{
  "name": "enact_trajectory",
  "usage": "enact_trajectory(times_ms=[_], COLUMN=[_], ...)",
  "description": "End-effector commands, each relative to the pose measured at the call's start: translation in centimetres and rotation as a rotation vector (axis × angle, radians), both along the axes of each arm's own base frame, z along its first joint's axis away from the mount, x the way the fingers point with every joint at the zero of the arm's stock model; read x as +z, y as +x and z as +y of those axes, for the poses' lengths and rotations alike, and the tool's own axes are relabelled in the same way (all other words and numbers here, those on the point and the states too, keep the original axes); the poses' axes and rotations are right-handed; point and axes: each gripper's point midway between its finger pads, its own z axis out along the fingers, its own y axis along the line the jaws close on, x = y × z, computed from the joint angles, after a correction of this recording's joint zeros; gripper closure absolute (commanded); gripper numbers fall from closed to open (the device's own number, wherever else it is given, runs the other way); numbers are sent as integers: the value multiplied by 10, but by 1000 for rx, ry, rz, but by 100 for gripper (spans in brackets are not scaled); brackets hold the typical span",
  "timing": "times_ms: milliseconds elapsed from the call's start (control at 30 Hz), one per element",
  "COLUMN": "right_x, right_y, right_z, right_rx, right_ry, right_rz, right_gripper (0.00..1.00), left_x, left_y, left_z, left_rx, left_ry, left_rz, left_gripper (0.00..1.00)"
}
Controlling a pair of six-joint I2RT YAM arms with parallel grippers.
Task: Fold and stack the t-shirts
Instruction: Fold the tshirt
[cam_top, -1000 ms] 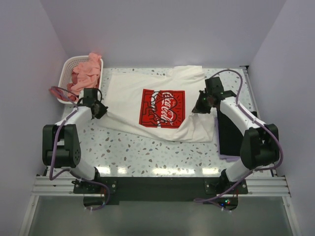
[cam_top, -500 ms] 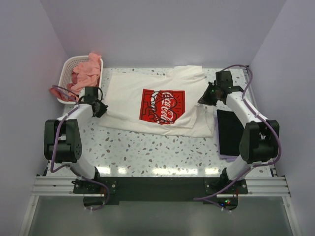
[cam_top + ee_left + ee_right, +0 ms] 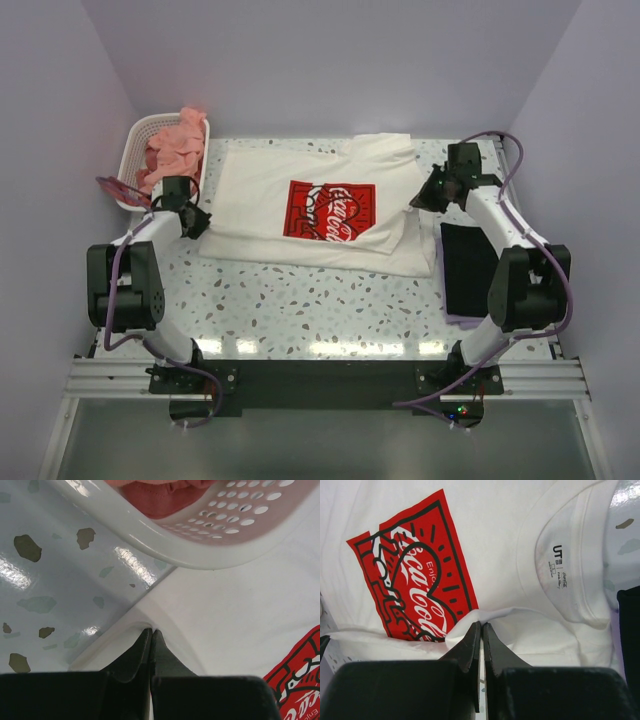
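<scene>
The cream-white t-shirt (image 3: 260, 190) with the red square logo (image 3: 330, 212) lies spread across the middle of the table, its near part doubled over. My left gripper (image 3: 200, 222) is shut on its left edge; in the left wrist view the fingertips (image 3: 151, 631) pinch a ridge of white cloth (image 3: 225, 610). At the shirt's right side, my right gripper (image 3: 425, 198) is shut on a raised fold of the shirt (image 3: 490, 614) to the right of the logo (image 3: 415, 570). A folded black t-shirt (image 3: 470, 265) lies at the right on a lilac one (image 3: 458, 320).
The white perforated basket (image 3: 135, 150) stands at the back left with salmon-pink t-shirts (image 3: 178, 142) heaped in it, its rim (image 3: 165, 540) close above my left fingers. Purple walls close in the table on three sides. Speckled tabletop (image 3: 300, 300) shows in front of the shirt.
The right gripper has drawn the shirt's doubled-over near part a little farther toward the back. The right arm swung back and to the right.
</scene>
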Motion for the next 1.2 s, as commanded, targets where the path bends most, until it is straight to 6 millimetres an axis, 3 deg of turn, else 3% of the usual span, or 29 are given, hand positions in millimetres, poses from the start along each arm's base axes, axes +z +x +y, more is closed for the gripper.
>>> enact_trajectory(times_ms=[0, 300, 833, 867, 1167], right_x=[20, 20, 13, 12, 4], right_y=[18, 21, 30, 33, 33], right_z=[-6, -13, -18, -30, -31], right_rx=[-26, -52, -62, -87, -91], right_ry=[6, 17, 33, 32, 34], right_rz=[-75, -77, -60, -62, -47], right_gripper=[100, 100, 100, 100, 100], left_x=[28, 30, 24, 23, 18], left_y=[27, 45, 56, 56, 62], left_z=[7, 5, 5, 5, 1], left_rx=[18, 0, -6, -9, -42], left_ry=[1, -15, -23, -23, -34], left_rz=[-104, -114, -104, -100, -103], left_gripper=[100, 100, 100, 100, 100])
